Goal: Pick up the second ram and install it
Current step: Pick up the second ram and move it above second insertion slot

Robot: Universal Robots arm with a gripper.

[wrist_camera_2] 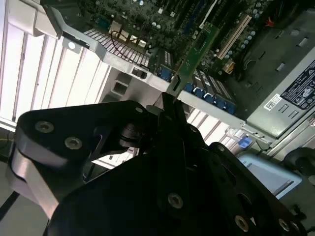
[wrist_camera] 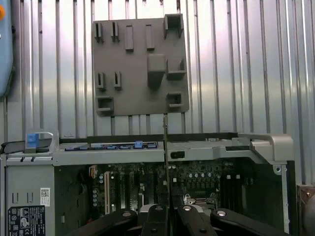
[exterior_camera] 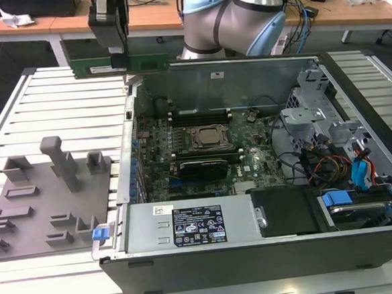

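Above the far corner of the open computer case, at the exterior view's left, the gripper is clamped on the memory stick near its middle (the green board hangs level, on edge). In both wrist views the stick runs out from between the fingers, crossing over the case wall toward the grey tray in the first and toward the motherboard in the second. The grey tray lies on the slatted desk just beside the case.

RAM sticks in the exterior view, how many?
2: the second ram, held by the gripper over the case's edge, and another stick apparently seated beside the CPU socket. More may be hidden.
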